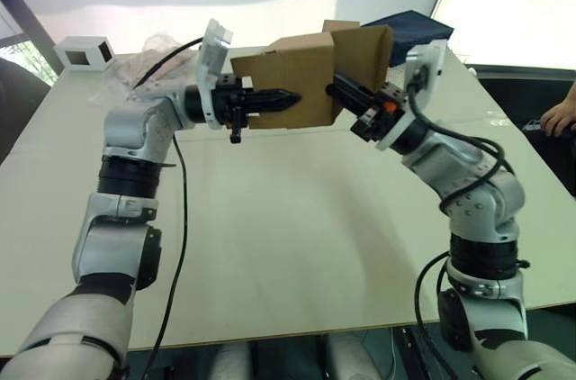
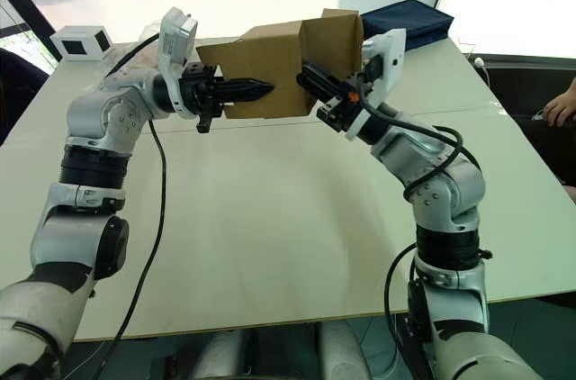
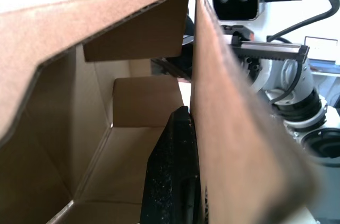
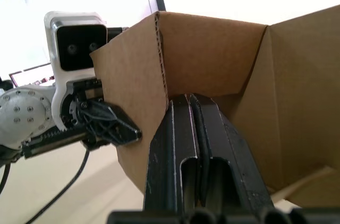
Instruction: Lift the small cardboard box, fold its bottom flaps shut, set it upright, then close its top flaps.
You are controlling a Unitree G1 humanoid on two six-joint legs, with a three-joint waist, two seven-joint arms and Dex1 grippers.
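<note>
A: What does the room look like?

B: A broad pale worktop (image 1: 297,236) fills most of the head views, with bright white walls behind. At the far left corner stands a white box with a dark window (image 1: 85,53), with crumpled clear plastic (image 1: 148,60) near it. A dark blue bag (image 2: 409,20) lies at the far right, and a person's hand (image 1: 562,116) rests at the right edge.

A: Where is the small cardboard box?

B: The small cardboard box (image 2: 270,60) is held up off the worktop between the two arms, over the far middle, with an open end turned toward the right arm and a flap (image 1: 367,54) standing out there.

A: How are the arms posed?

B: Both are raised with bent elbows, reaching inward. The left pincer (image 1: 270,101) points to the right across the near face of the box, its fingers drawn together on a cardboard wall. The right pincer (image 2: 310,76) reaches into the open end; in its wrist view its fingers (image 4: 199,144) are pressed together beside the edge of a box wall.
</note>
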